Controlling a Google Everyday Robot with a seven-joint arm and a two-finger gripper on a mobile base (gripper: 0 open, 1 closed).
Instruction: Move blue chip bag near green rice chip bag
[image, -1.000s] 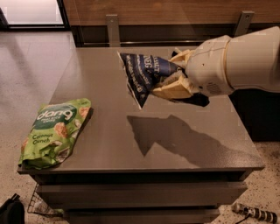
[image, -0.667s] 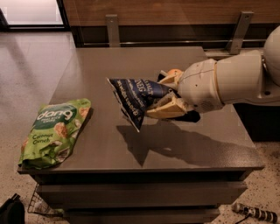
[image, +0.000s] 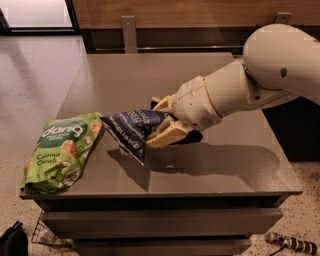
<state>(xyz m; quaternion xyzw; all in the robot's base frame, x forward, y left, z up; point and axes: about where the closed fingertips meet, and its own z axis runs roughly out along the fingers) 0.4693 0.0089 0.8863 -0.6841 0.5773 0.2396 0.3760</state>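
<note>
The blue chip bag (image: 131, 131) is a small crinkled navy foil bag with white lettering. My gripper (image: 161, 123) is shut on its right end and holds it low over the grey table (image: 220, 165), its lower corner close to the surface. The green rice chip bag (image: 61, 151) lies flat at the table's front left corner, with its "dang" logo and "Coconut Crunch" text facing up. The blue bag's left tip sits right beside the green bag's upper right edge. My white arm (image: 260, 80) reaches in from the right.
The table stands on a tiled floor. A wooden wall with metal posts (image: 128, 31) runs behind it. A wire basket (image: 47, 235) and a dark object (image: 12, 242) sit on the floor at front left. A striped cable (image: 290, 243) lies at front right.
My gripper has carried the blue chip bag left and down, from above the table's middle to right beside the green rice chip bag. The green bag has not moved.
</note>
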